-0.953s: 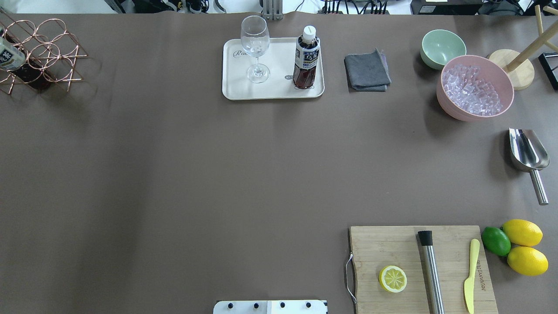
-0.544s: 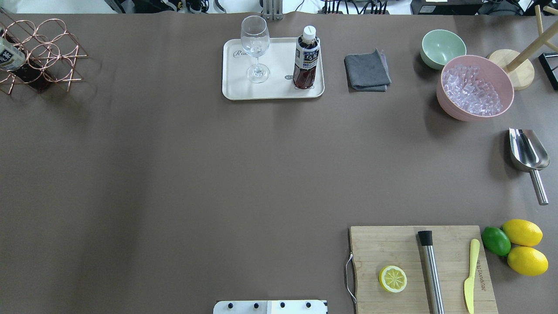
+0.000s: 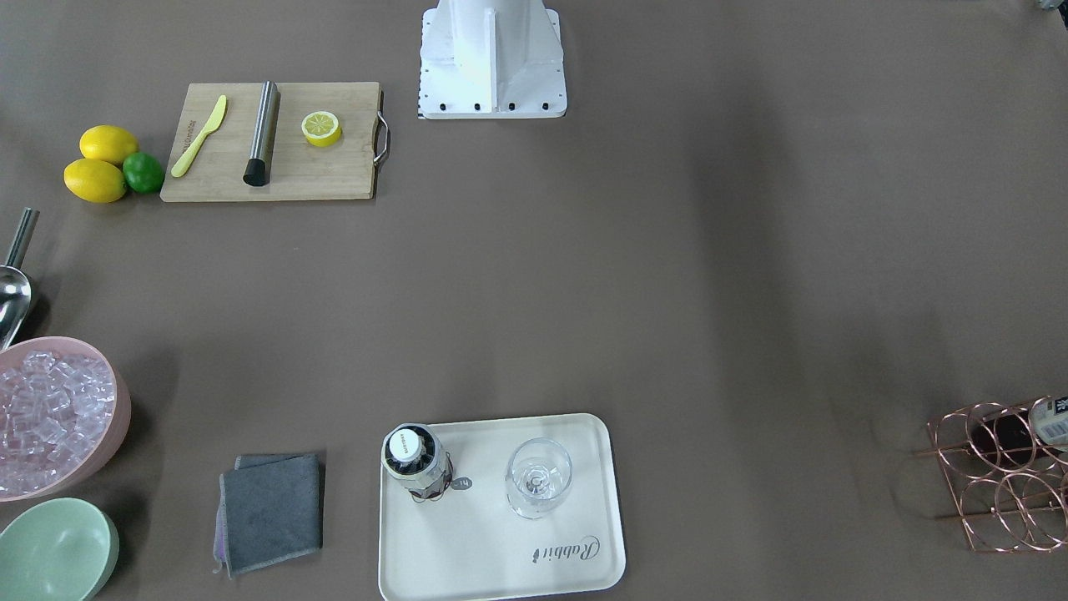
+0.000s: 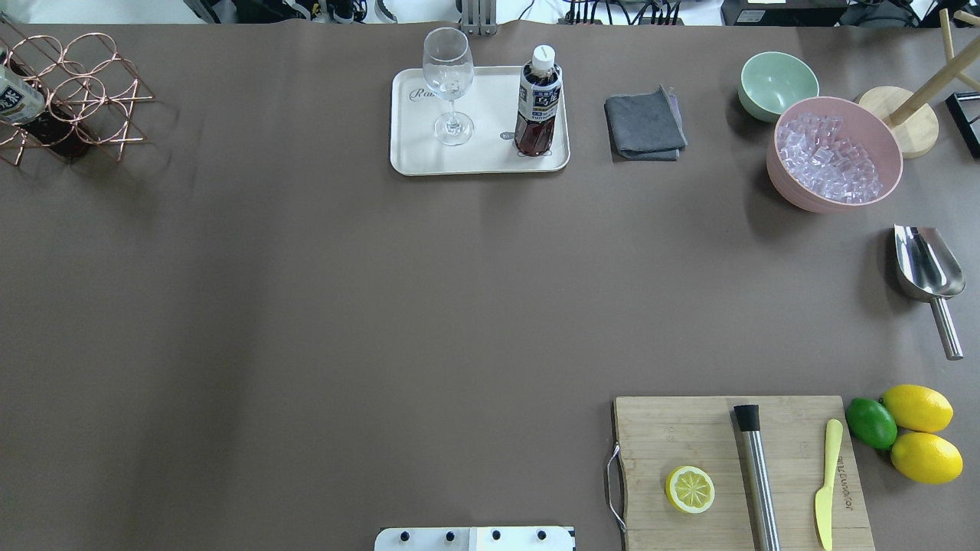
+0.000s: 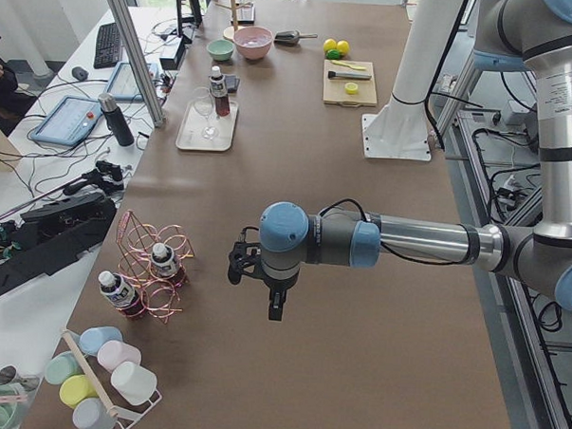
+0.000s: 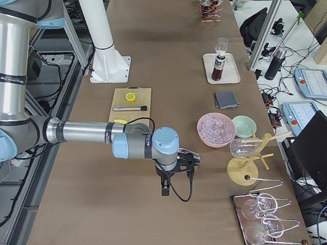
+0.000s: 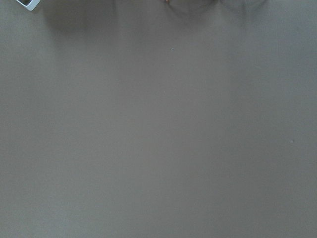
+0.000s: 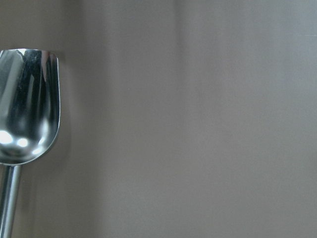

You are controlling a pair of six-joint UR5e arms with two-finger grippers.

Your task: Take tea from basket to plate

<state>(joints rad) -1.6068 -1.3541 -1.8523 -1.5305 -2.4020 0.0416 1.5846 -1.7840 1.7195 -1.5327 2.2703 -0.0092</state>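
Note:
The tea (image 4: 538, 99), a small bottle of dark drink with a white cap, stands upright on the right part of the cream plate (image 4: 490, 157); both also show in the front view, the tea (image 3: 413, 459) and the plate (image 3: 476, 547). The copper wire basket (image 4: 84, 84) sits at the far left and holds another bottle (image 4: 15, 96). My left gripper (image 5: 275, 309) hangs over bare table beside the basket (image 5: 156, 261). My right gripper (image 6: 165, 189) hangs over the table's other end. I cannot tell whether either is open or shut.
A stemmed glass (image 4: 448, 84) stands on the plate's left part. A grey cloth (image 4: 645, 122), a mint bowl (image 4: 777, 84) and a pink bowl of ice (image 4: 834, 153) lie to its right. A metal scoop (image 4: 926, 268), a cutting board (image 4: 689, 436) and lemons (image 4: 919, 432) are nearer.

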